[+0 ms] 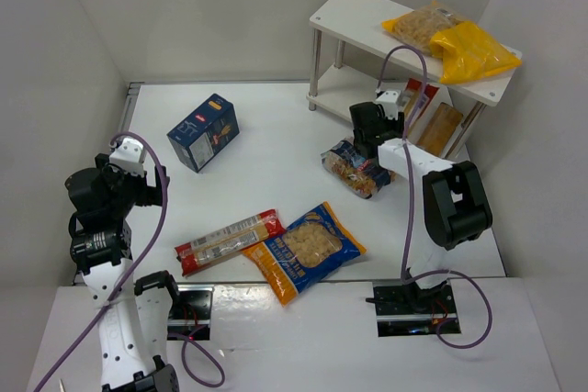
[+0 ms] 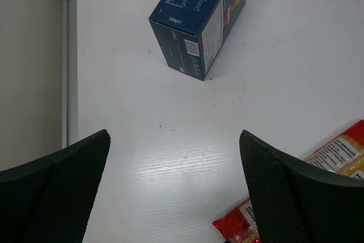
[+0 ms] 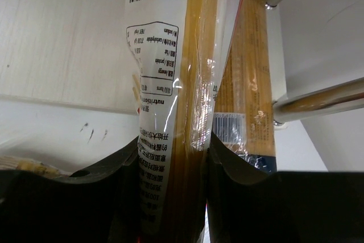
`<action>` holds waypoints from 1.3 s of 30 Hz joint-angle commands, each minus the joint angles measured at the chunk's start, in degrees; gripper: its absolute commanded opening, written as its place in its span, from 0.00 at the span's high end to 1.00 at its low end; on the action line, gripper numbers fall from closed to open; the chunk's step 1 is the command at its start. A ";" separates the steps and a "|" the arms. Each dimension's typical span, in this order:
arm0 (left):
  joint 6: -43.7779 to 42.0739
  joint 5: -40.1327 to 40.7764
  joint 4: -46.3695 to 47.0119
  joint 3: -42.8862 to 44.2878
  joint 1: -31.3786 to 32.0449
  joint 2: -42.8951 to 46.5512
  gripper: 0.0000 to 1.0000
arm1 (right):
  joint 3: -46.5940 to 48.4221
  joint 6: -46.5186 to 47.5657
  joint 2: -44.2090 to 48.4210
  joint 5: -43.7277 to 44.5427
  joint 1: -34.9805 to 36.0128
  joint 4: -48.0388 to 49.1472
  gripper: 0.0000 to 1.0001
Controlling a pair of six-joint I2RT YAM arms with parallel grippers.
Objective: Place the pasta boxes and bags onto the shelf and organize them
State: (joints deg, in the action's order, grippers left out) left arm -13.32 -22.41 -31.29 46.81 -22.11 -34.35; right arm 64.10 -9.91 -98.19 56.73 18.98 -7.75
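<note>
My right gripper (image 1: 397,112) is shut on a long red-and-clear spaghetti pack (image 3: 170,83), at the lower tier of the white shelf (image 1: 354,16). The tan-brown carton (image 3: 247,83) lies just right of the pack, also in the top view (image 1: 441,128). Two yellow bags (image 1: 450,41) lie on the top tier. On the table are the dark-blue carton (image 1: 204,131), a second red spaghetti pack (image 1: 230,240), the orange-and-blue bag (image 1: 305,250) and the small dark clear bag (image 1: 356,169). My left gripper (image 2: 173,186) is open and empty, short of the blue carton (image 2: 199,21).
The shelf's silver legs (image 3: 318,103) stand close to the right of the held pack. A white wall and a metal rail (image 2: 67,55) run along the table's left edge. The second spaghetti pack's red end (image 2: 318,197) lies by my left gripper's right finger.
</note>
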 commanded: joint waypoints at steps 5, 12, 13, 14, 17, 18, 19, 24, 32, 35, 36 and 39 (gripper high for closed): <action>-0.13 -1.32 2.02 -0.14 -0.39 0.94 0.00 | 1.30 2.00 0.11 10.07 -1.75 11.79 1.00; -0.13 -1.32 1.49 -0.14 -0.39 0.95 0.00 | 1.82 3.14 -1.04 10.07 -4.21 13.02 1.00; -0.13 -1.32 1.49 -0.14 -0.39 0.95 0.00 | 1.82 3.14 -1.04 10.07 -4.74 13.02 1.00; -0.13 -1.32 1.49 -0.14 -0.39 0.95 0.00 | 1.82 3.14 -1.56 10.07 -4.74 13.63 1.00; -0.13 -1.32 1.49 -0.14 -0.39 0.95 0.00 | 1.82 3.67 -1.56 10.07 -5.36 14.25 1.00; -0.13 -1.32 1.49 -0.14 -0.39 0.95 0.00 | 1.82 3.67 -1.56 10.07 -5.36 14.25 1.00; -0.13 -1.32 1.49 -0.14 -0.39 0.95 0.00 | 1.82 3.67 -1.56 10.07 -5.36 14.25 1.00; -0.13 -1.32 1.49 -0.14 -0.39 0.95 0.00 | 2.35 5.52 -3.41 10.59 -5.89 15.83 1.00; -0.13 -1.32 1.49 -0.14 -0.39 0.95 0.00 | 3.40 8.50 -5.86 11.74 -7.64 18.38 1.00; -0.13 -1.32 1.49 -0.14 -0.39 0.95 0.00 | 3.93 9.56 -6.40 12.44 -8.25 18.91 1.00; -0.13 -1.32 1.49 -0.14 -0.39 0.95 0.00 | 4.45 10.17 -7.09 12.44 -8.26 18.91 1.00; -0.13 -1.32 1.49 -0.14 -0.39 0.95 0.00 | 5.60 10.18 -7.62 12.44 -8.87 19.44 1.00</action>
State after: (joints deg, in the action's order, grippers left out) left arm -13.32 -22.44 -31.31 46.81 -22.11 -33.91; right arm 65.30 -0.93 -105.82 62.59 12.10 4.56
